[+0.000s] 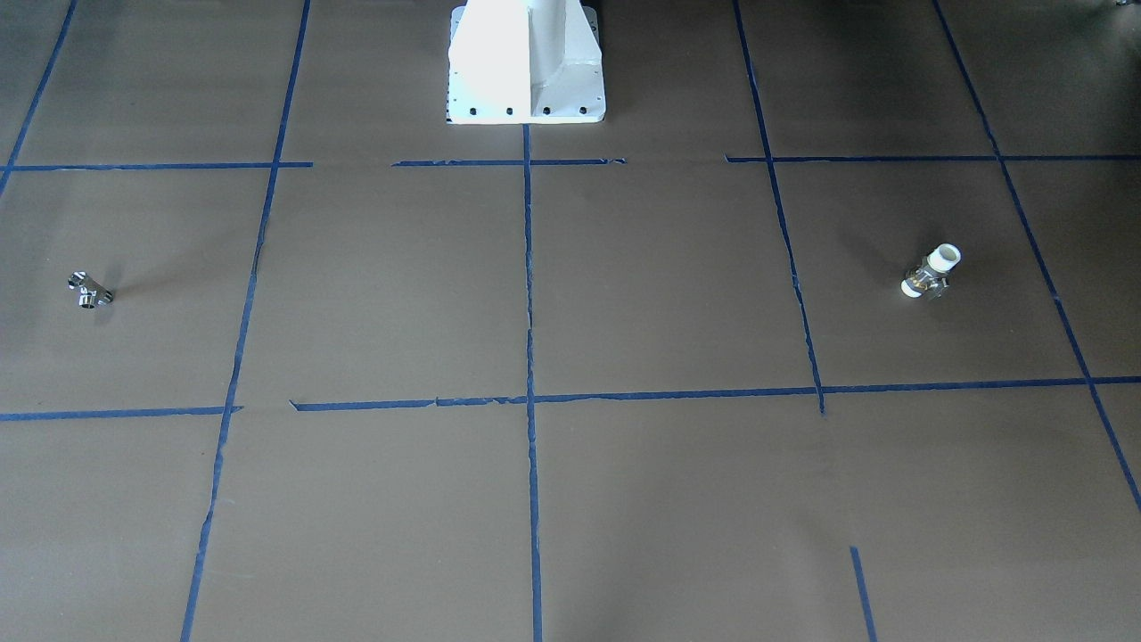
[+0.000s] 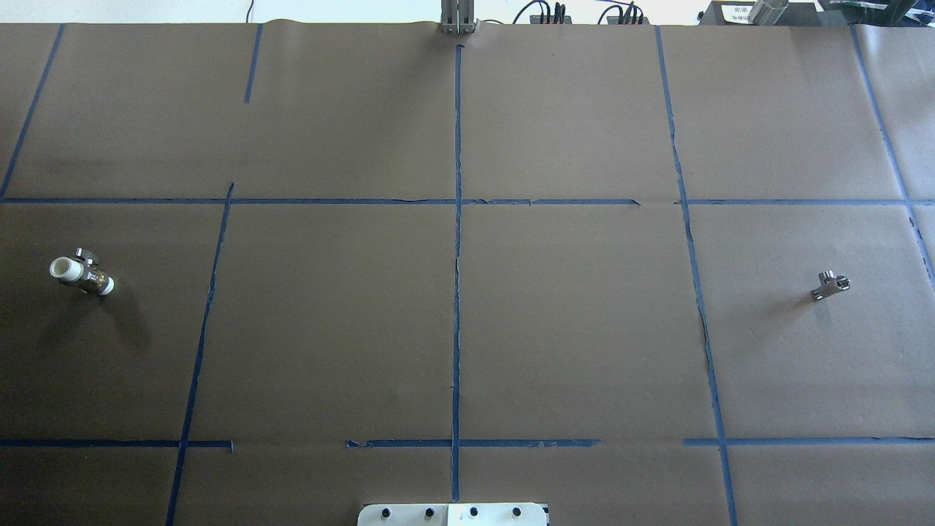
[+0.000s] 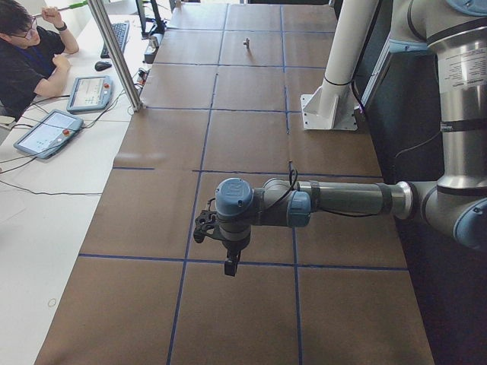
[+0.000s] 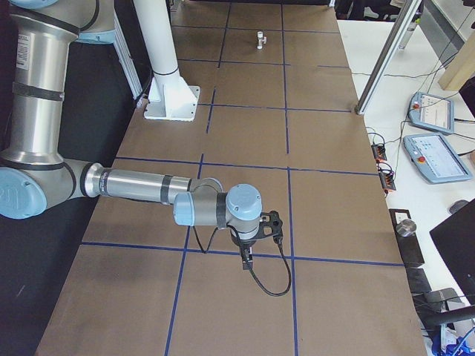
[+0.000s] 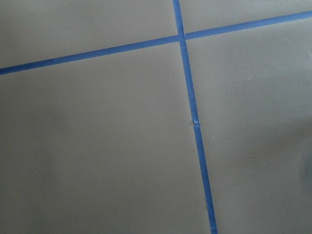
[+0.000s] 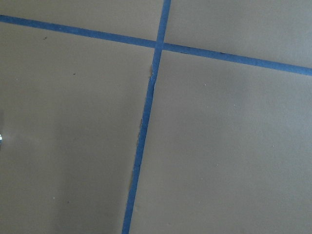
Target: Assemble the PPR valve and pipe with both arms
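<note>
The PPR valve (image 2: 82, 272), with white ends and a metal middle, lies on the brown table at the robot's far left; it also shows in the front view (image 1: 930, 272) and far off in the right side view (image 4: 260, 38). The chrome T-shaped pipe (image 2: 830, 285) lies at the far right, also seen in the front view (image 1: 89, 291) and the left side view (image 3: 246, 43). My left gripper (image 3: 229, 268) and right gripper (image 4: 247, 261) hang above the table ends and show only in the side views, so I cannot tell if they are open. Both wrist views show only paper and tape.
The white robot pedestal (image 1: 526, 62) stands at the table's middle rear edge. Blue tape lines (image 2: 457, 292) grid the brown paper. An operator (image 3: 23, 61) sits beside the table with tablets; a metal post (image 3: 114, 53) and teach pendants (image 4: 434, 111) stand along the far side.
</note>
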`<state>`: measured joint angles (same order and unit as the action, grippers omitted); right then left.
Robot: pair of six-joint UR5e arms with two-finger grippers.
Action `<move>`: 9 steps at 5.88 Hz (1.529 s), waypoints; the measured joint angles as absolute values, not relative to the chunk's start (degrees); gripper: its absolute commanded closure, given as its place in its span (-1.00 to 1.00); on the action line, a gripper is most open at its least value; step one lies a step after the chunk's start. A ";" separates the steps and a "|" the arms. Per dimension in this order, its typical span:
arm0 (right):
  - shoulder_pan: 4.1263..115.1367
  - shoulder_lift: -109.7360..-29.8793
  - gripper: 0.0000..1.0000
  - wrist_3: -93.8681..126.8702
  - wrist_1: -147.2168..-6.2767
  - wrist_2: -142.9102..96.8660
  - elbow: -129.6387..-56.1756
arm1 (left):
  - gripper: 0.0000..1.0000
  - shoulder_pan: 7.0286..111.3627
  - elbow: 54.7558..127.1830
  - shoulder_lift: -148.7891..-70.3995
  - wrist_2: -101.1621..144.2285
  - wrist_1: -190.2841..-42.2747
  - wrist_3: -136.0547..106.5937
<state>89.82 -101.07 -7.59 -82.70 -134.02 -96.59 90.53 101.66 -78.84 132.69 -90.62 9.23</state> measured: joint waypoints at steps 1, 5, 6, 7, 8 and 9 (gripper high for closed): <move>89.83 -101.07 -1.00 -7.59 -82.71 -134.03 -96.61 | -1.00 90.31 101.75 -78.59 132.68 -90.67 9.43; 89.70 -100.99 -1.00 -7.62 -82.71 -133.95 -96.65 | -1.00 89.58 101.26 -79.65 132.30 -91.61 9.25; 89.68 -100.99 -1.00 -7.58 -82.71 -133.95 -96.65 | -1.00 89.53 101.05 -81.67 132.29 -93.19 9.20; 89.66 -100.96 -1.00 -7.59 -82.71 -133.95 -96.67 | -1.00 89.52 100.81 -83.28 132.44 -94.79 9.24; 89.65 -100.92 -1.00 -7.63 -82.70 -133.92 -96.68 | -1.00 89.46 100.99 -83.86 132.68 -96.92 9.22; 89.65 -100.91 -1.00 -7.64 -82.71 -133.88 -96.72 | -1.00 87.84 101.26 -84.02 133.62 -98.74 7.26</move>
<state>89.65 -100.91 -7.64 -82.71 -133.88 -96.72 87.84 101.26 -84.02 133.62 -98.74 7.26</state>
